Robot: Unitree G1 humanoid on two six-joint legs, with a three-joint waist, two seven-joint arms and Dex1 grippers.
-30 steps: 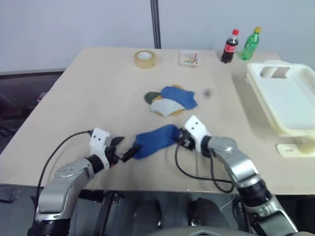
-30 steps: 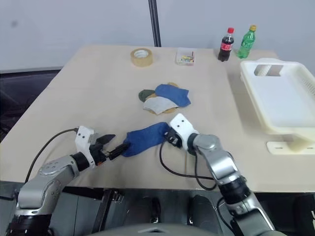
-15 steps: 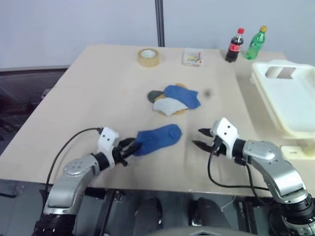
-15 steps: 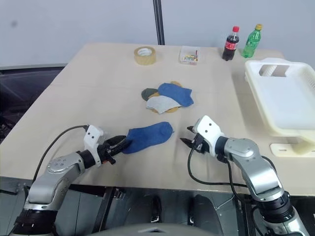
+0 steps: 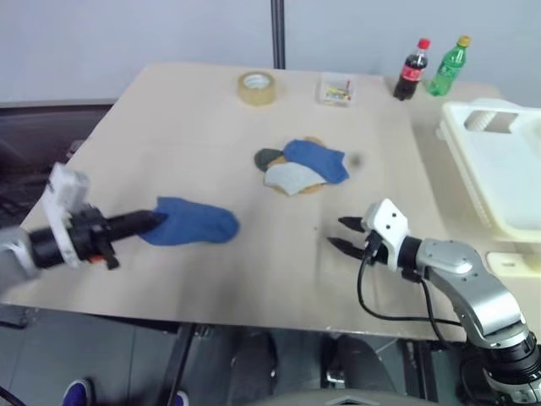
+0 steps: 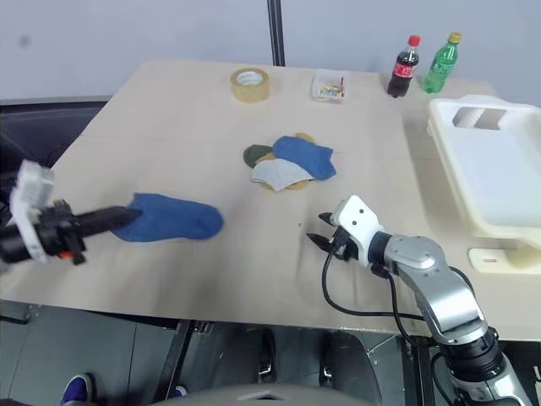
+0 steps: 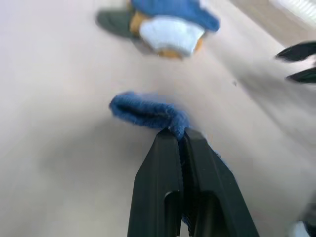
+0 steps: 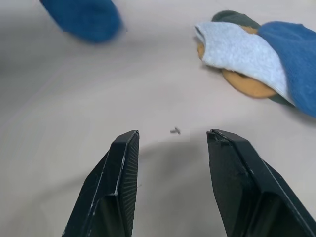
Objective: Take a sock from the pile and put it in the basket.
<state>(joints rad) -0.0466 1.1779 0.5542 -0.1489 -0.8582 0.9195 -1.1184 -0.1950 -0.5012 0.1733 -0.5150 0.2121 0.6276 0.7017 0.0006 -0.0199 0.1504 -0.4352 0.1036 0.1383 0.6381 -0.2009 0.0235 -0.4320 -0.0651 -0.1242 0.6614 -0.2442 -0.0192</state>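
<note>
The desk point(image 5: 186, 127) is a pale beige, matte rectangular surface. Behind it stands a plain light wall with a dark vertical post point(image 5: 277, 34) at the far edge. Grey floor shows below the near edge of the desk.

Along the far edge stand a roll of tape point(image 5: 256, 86), a small clear box point(image 5: 336, 89) with coloured contents, a cola bottle point(image 5: 410, 69) and a green bottle point(image 5: 448, 66), the two bottles just beside each other. The basket point(image 6: 499, 169), cream-white with low slotted sides and a handle cut-out, lies at the right edge of the desk. A flat cream piece point(image 5: 511, 264) lies near its near corner.

The pile point(image 5: 300, 167) sits near the middle of the desk: a blue sock on top, a light grey one overlapping it, with mustard and dark green edges beneath. Nothing stands between the pile and the basket.

The left gripper point(image 5: 152, 222) is at the left side of the desk, well apart from the pile. Its fingers point(image 7: 163, 187) are pressed together on one end of a blue sock point(image 5: 190, 223); the rest of the sock extends toward the middle of the desk, over its surface.

The right gripper point(image 5: 344, 233) is above bare desk nearer than the pile, pointing toward the left gripper. Its fingers point(image 8: 116, 182) stand partly apart and grip nothing.
</note>
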